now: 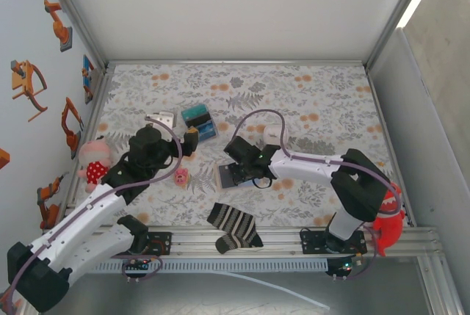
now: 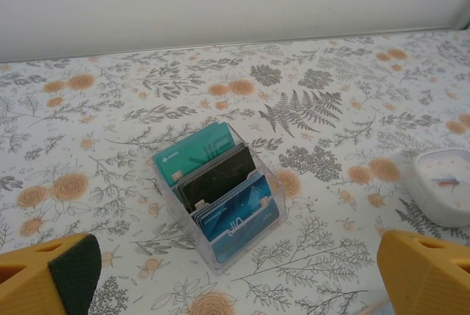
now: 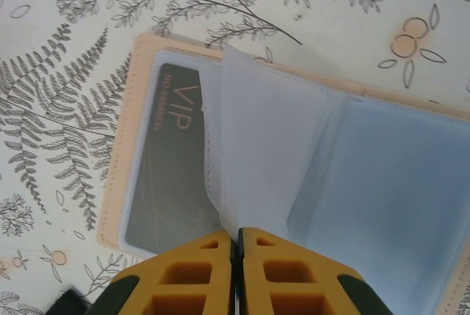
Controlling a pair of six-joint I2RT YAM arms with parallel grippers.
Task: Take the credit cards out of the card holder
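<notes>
The card holder [image 3: 132,146], a tan bifold wallet, lies open on the flowered cloth with blue-grey sleeves inside. A dark card marked VIP [image 3: 165,175] sits in its left sleeve. A translucent inner sleeve [image 3: 264,139] stands lifted from the middle, and my right gripper [image 3: 237,233] is shut on its lower edge. From above, the card holder [image 1: 228,176] lies near the table's middle under my right gripper [image 1: 246,172]. My left gripper [image 2: 236,249] is open, its yellow fingers [image 2: 51,274] wide apart, just in front of a clear box [image 2: 220,256]. It holds nothing.
The clear box [image 1: 199,122] holds teal, black and blue cards upright. A white rounded-square object [image 2: 443,186] lies to its right. A striped sock [image 1: 233,227] lies at the near edge, a doll [image 1: 94,164] at the left wall, a small pink item [image 1: 181,176] beside the left arm.
</notes>
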